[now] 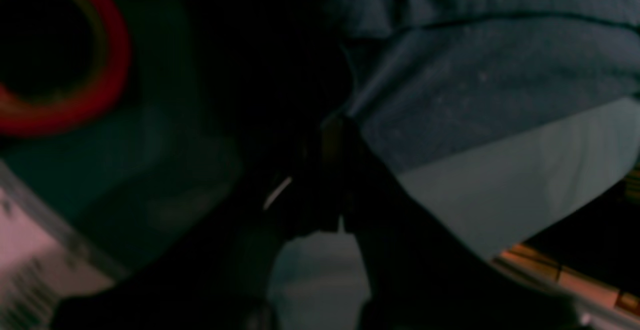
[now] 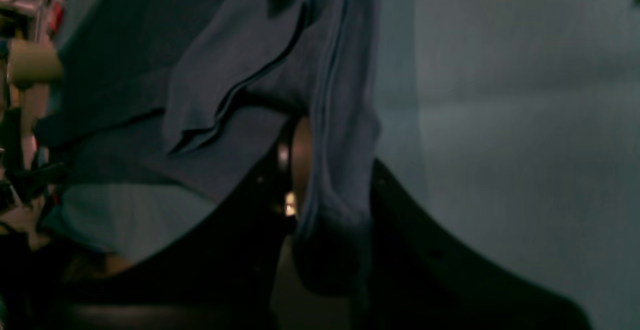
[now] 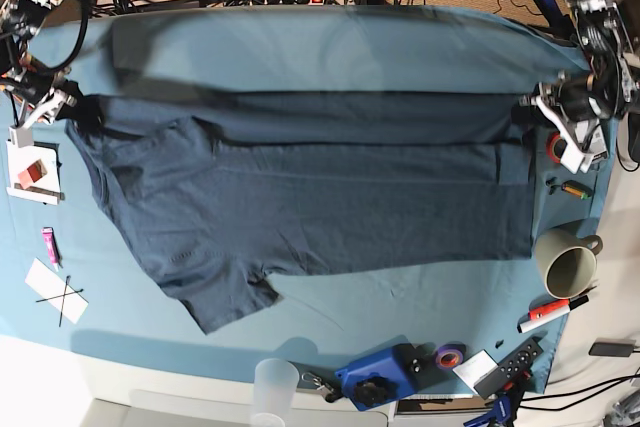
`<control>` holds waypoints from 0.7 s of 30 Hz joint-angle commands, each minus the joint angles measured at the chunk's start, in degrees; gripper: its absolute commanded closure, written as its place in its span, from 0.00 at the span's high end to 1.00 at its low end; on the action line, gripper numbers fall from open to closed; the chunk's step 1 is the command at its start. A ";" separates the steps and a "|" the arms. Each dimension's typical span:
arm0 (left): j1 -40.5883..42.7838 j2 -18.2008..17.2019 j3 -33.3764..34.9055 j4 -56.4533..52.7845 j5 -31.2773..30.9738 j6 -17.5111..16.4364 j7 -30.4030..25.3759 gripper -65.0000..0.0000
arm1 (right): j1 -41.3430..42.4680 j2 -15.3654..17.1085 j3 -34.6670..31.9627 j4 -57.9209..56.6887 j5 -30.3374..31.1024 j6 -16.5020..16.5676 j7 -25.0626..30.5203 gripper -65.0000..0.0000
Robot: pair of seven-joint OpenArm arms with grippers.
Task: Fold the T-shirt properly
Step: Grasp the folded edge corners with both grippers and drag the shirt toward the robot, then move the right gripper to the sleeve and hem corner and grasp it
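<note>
The dark navy T-shirt (image 3: 330, 197) lies spread sideways across the teal table cloth (image 3: 400, 297), with one sleeve at the front left. My right gripper (image 3: 63, 107) is at the shirt's far left end and is shut on a bunch of its fabric (image 2: 332, 205). My left gripper (image 3: 533, 113) is at the shirt's far right end and is shut on its edge (image 1: 336, 135). A far strip of the shirt stretches between the two grippers. In the left wrist view the shirt (image 1: 475, 70) hangs above the cloth (image 1: 525, 180).
A red tape roll (image 3: 553, 147) and a mug (image 3: 565, 262) stand by the left gripper; the roll also shows in the left wrist view (image 1: 65, 55). A red marker (image 3: 550, 312), clear cup (image 3: 273, 387), blue tool (image 3: 375, 377), pink marker (image 3: 50, 245) and papers (image 3: 55, 292) line the edges.
</note>
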 commanded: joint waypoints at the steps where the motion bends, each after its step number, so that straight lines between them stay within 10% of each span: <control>1: 0.94 -0.98 -0.24 1.68 1.40 0.02 1.79 0.00 | -0.90 1.75 0.48 2.21 2.08 0.10 0.95 0.00; 21: 11.17 -0.96 -7.04 8.98 -3.78 -1.70 2.40 0.00 | -12.70 1.73 3.45 6.78 3.89 0.10 0.95 0.00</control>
